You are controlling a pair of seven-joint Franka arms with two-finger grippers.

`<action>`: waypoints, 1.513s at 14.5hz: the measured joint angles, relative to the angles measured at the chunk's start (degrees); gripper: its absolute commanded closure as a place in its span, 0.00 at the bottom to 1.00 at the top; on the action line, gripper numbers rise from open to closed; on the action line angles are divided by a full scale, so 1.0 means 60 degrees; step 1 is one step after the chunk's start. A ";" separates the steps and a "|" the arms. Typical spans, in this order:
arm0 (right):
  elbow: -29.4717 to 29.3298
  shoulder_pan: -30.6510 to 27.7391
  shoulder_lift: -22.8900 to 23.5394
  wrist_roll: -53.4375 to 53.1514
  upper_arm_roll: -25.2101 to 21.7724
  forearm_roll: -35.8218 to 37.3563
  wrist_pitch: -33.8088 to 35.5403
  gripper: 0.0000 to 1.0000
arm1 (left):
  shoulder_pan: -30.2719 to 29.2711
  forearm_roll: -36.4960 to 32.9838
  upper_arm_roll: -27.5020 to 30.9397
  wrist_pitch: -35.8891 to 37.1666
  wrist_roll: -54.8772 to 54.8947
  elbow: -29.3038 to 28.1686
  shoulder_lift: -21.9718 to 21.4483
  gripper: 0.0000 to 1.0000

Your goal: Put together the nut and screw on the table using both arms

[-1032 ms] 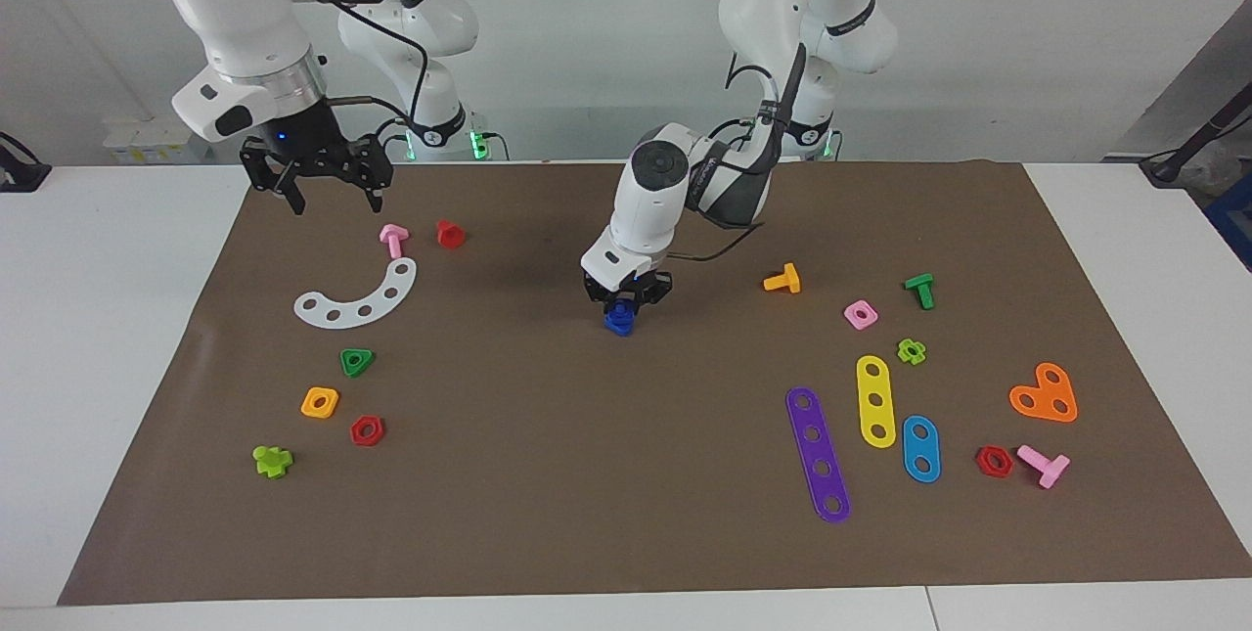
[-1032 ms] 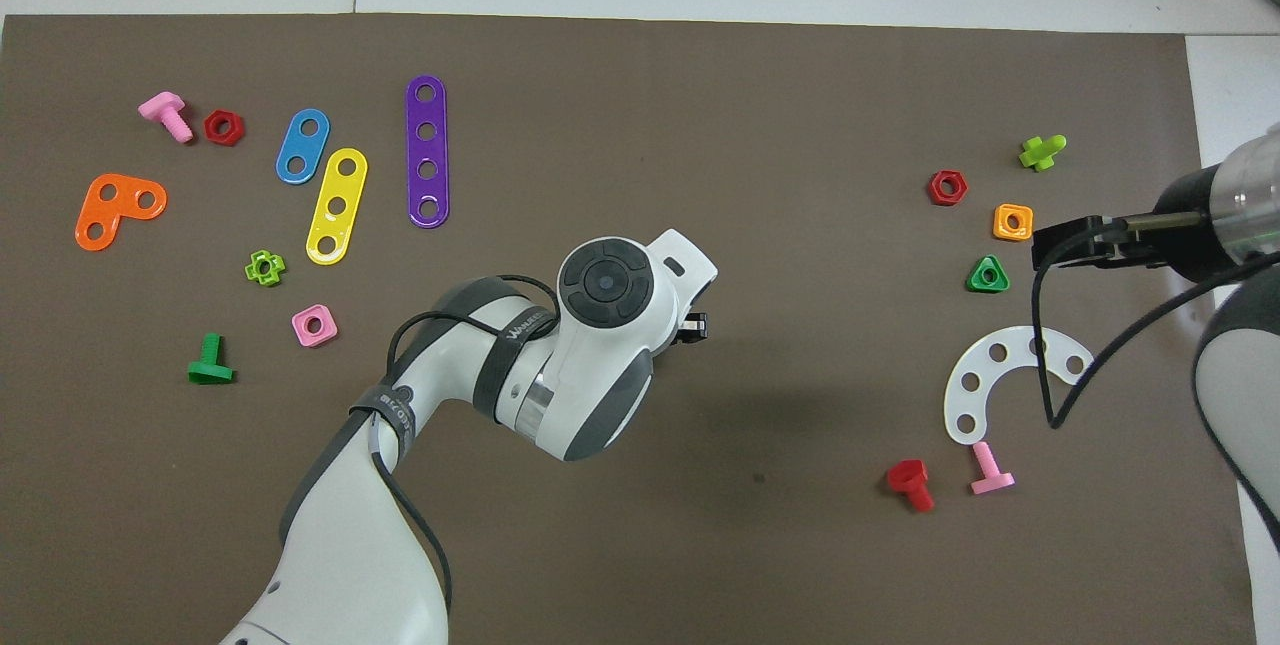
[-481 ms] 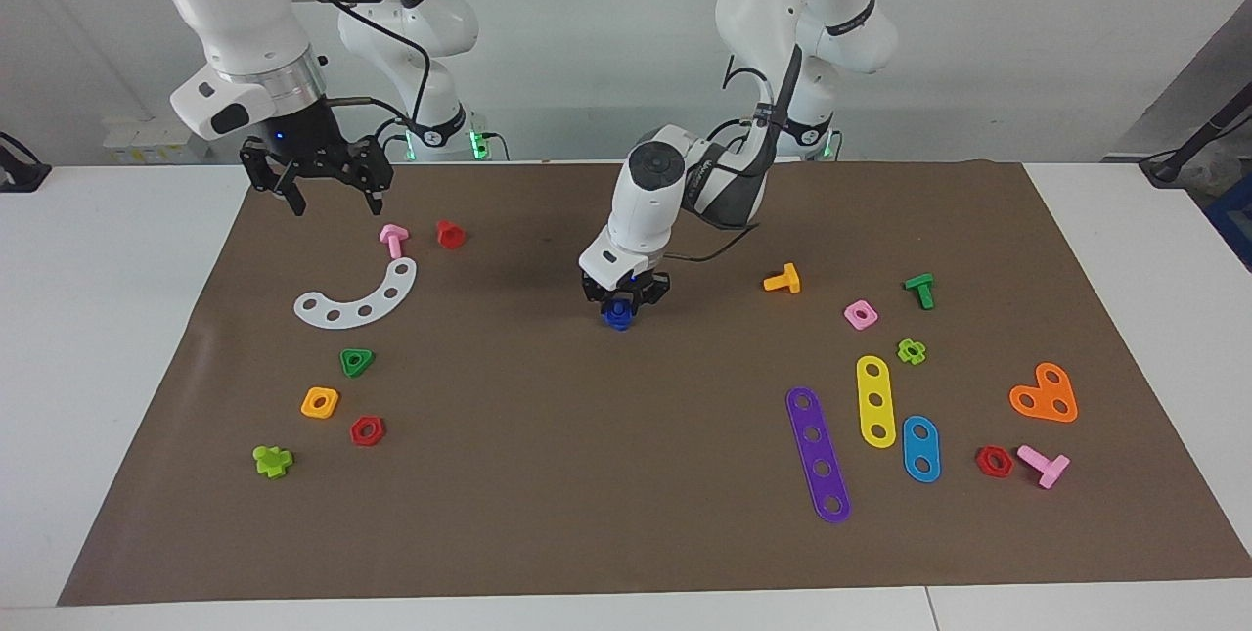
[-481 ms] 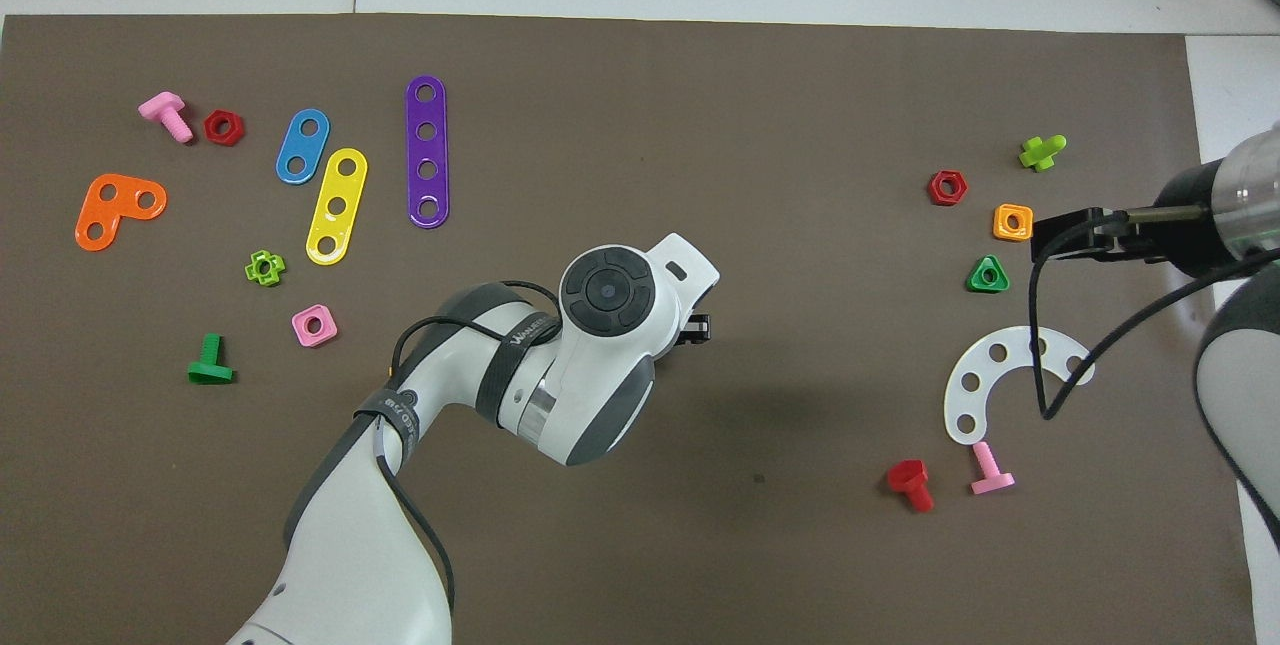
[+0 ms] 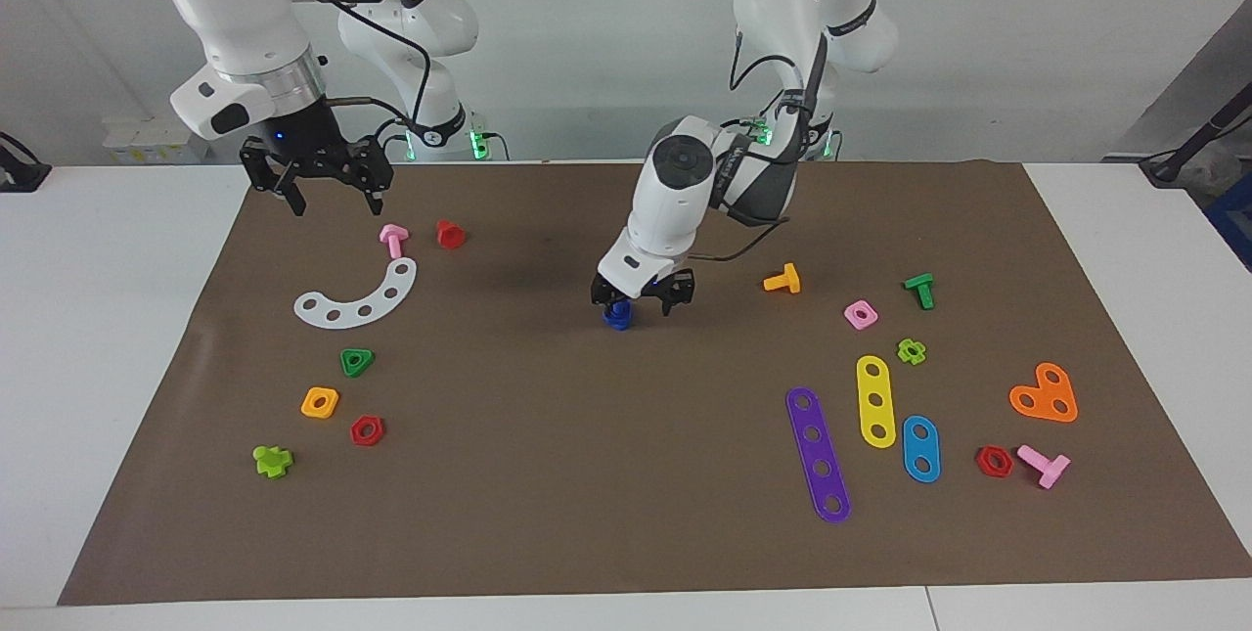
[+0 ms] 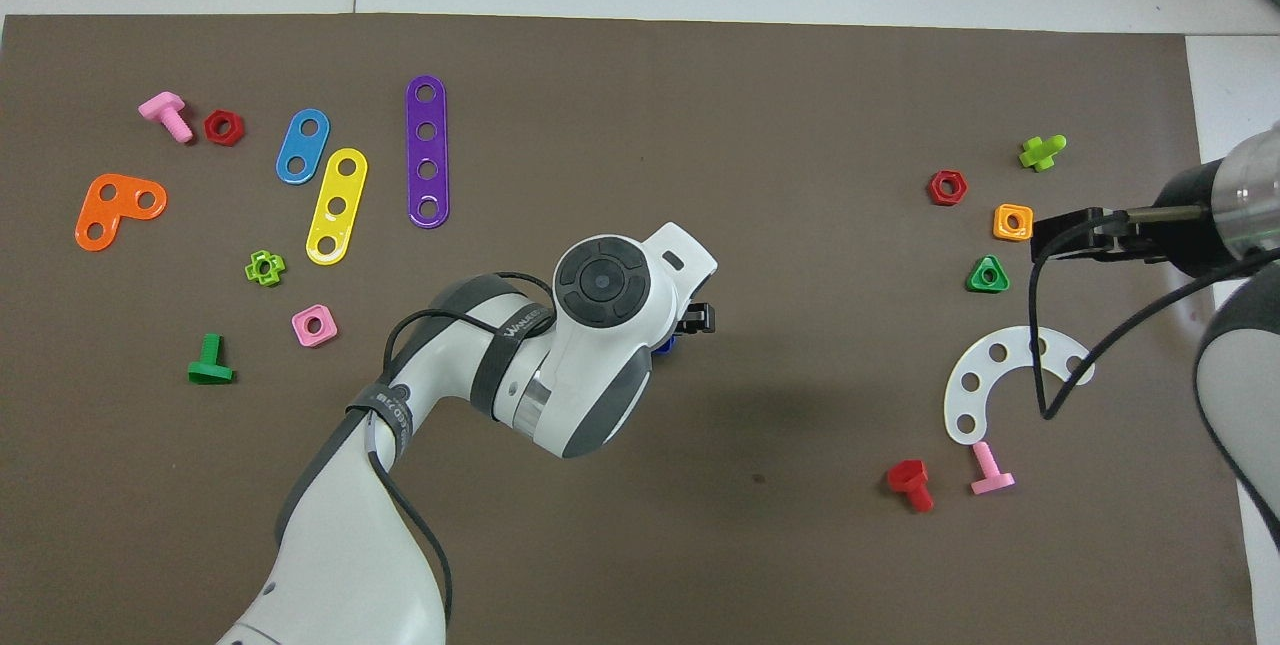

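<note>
At mid-table the left gripper point(image 5: 643, 302) had just spread its jaws wide, releasing the dark-blue nut point(image 5: 616, 316) and screw, apparently joined in one chunky stack resting on the mat, while the right gripper point(image 5: 332, 202) waited with jaws wide over the mat's right side.

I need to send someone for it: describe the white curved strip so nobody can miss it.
On the brown mat, toward the right arm's end, a pink screw stands. Just farther from the robots lies the white curved strip: the only arc-shaped, only white piece, with a row of holes.
</note>
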State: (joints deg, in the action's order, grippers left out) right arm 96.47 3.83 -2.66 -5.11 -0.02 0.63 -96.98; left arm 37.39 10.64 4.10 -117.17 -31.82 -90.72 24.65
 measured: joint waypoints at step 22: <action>0.0000 0.0061 -0.0006 0.0000 0.0028 -0.0167 0.0369 0.00 | -0.5367 -0.1860 -0.0112 0.3674 0.4532 -0.0262 -0.3762 0.00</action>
State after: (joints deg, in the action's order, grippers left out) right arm 96.47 4.19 -2.69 -5.11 0.15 -0.38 -94.77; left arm 5.19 -0.52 3.43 -95.13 -4.63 -92.28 2.08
